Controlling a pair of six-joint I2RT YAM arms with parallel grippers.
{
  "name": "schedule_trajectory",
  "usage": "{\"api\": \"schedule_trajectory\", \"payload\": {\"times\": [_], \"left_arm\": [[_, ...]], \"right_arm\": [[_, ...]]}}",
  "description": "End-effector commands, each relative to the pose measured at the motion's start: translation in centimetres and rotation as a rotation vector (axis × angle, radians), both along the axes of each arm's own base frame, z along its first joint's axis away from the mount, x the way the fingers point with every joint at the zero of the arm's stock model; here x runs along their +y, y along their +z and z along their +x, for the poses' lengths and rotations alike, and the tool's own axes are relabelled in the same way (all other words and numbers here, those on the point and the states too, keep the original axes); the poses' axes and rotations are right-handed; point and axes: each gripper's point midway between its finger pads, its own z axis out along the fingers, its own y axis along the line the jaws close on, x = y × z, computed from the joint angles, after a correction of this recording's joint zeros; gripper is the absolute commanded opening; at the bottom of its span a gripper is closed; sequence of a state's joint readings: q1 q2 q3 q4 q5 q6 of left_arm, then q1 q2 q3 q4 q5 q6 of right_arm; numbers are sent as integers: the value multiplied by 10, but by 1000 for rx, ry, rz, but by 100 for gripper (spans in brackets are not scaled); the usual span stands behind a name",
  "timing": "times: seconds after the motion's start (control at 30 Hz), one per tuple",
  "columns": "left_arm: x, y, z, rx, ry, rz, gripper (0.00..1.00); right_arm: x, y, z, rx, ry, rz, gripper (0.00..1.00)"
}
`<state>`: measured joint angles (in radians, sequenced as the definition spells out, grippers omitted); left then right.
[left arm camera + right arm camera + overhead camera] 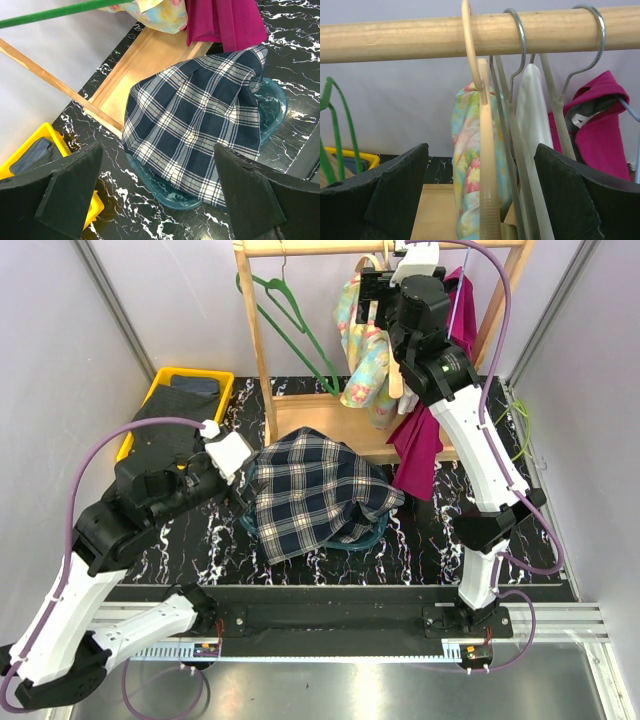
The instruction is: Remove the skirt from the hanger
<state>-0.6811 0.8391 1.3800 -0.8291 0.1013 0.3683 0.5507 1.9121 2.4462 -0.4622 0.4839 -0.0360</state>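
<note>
Over on the left, past the yellow bin [185, 380], the left gripper [159, 192] hovers well up with its jaws wide and nothing between them, just beside the plaid skirt [315, 490]. The skirt lies draped over a teal basin [272, 102] on the table, and I can't see any hanger in it, so my guess is the job's basically done. If that arm moves, I'd lift straight up first. The skirt's hem hangs past the basin rim and would drag easily, and the rack's slanted wooden post [256, 340] and the green hanger [290, 325] sit just behind. The open room is toward the near table edge. Further right, the right gripper [481, 185] is up at the wooden rail [420, 35], jaws spread wide and empty, facing a beige hanger [487, 150] hooked there among wire ones. It's tight, with the floral garment [362, 350] and the magenta garment [420, 435] close by, so I'd back out level and slow, away from the hooks.
</note>
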Motion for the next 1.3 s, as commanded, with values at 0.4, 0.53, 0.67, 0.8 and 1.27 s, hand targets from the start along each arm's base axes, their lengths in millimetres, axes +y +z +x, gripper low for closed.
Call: {"api": "schedule_trajectory", "payload": {"times": [0.4, 0.53, 0.67, 0.8, 1.27], "left_arm": [[1, 17, -2, -53, -2, -57, 99], [2, 17, -3, -55, -2, -58, 99], [3, 19, -4, -64, 0, -59, 99], [5, 18, -4, -68, 1, -55, 99], [6, 15, -5, -61, 5, -57, 99]], "right_arm": [[10, -8, 0, 31, 43, 59, 94], [15, -24, 6, 66, 44, 54, 90], [20, -37, 13, 90, 46, 47, 89], [21, -42, 16, 98, 42, 43, 81], [2, -19, -1, 67, -3, 49, 98]]}}
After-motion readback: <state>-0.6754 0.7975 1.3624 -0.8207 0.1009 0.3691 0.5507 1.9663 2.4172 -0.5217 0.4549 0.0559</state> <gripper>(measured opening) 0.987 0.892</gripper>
